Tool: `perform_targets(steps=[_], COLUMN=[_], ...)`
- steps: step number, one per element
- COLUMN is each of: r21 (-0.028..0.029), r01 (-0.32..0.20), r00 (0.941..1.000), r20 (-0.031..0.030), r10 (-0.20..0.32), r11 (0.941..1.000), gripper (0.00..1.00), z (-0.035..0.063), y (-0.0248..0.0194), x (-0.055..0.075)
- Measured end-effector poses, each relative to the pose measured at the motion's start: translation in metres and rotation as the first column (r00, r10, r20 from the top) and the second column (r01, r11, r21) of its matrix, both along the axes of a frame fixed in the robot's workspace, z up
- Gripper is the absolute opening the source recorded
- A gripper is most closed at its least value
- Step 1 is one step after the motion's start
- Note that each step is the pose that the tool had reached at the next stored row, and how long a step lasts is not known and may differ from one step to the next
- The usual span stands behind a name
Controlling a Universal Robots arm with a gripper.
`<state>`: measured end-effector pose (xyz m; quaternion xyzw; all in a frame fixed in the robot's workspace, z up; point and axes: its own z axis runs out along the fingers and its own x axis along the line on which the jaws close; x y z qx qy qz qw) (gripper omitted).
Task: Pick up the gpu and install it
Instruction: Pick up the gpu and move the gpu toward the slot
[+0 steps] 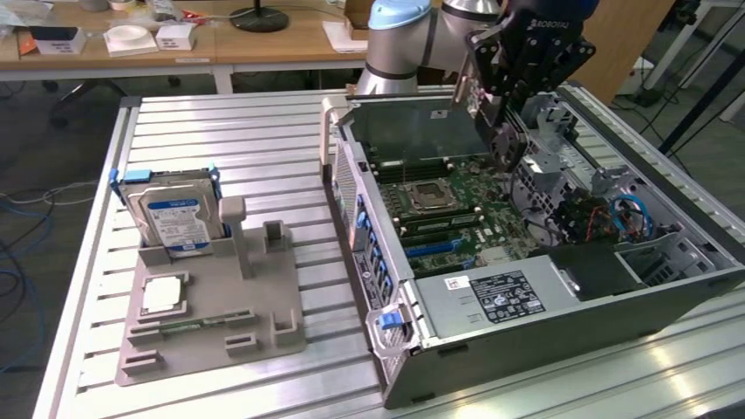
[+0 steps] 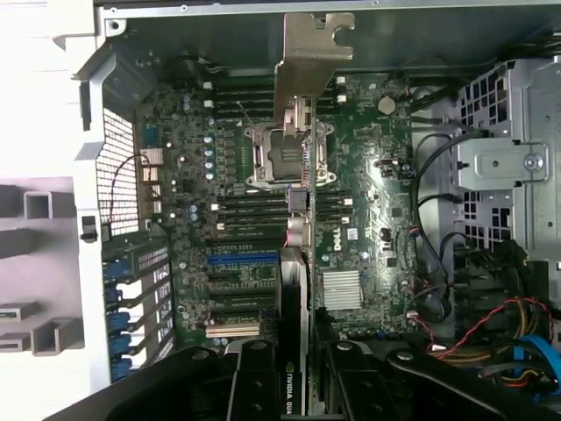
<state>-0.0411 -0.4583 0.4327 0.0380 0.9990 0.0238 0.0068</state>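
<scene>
My gripper [image 1: 503, 109] hangs over the open computer case [image 1: 385, 288], shut on the gpu [image 1: 509, 148], a thin black card that points down toward the motherboard [image 1: 466, 218] without touching it. In the wrist view the gpu [image 2: 296, 289] runs edge-on between my two black fingers [image 2: 254, 386], its silver metal bracket [image 2: 311, 53] at the far end and white lettering near my gripper [image 2: 298, 390]. Under the card lie the CPU socket [image 2: 280, 158] and the expansion slots, one of them blue [image 2: 241, 257].
A grey fixture [image 1: 209, 332] on the slatted table holds a silver hard drive [image 1: 174, 218] with a blue-white label and a square CPU chip [image 1: 163, 295]. Inside the case, a metal drive cage [image 2: 508, 167] and bundled cables [image 2: 491, 333] sit beside the motherboard.
</scene>
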Motion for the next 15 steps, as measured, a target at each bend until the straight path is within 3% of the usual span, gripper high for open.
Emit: perform_targets(steps=[15], r21=[0.0], r01=[0.0], r00=[1.0], r20=[0.0], r10=[0.0], r11=[1.0], gripper=[0.26], z=[0.0], y=[0.0], x=[0.02])
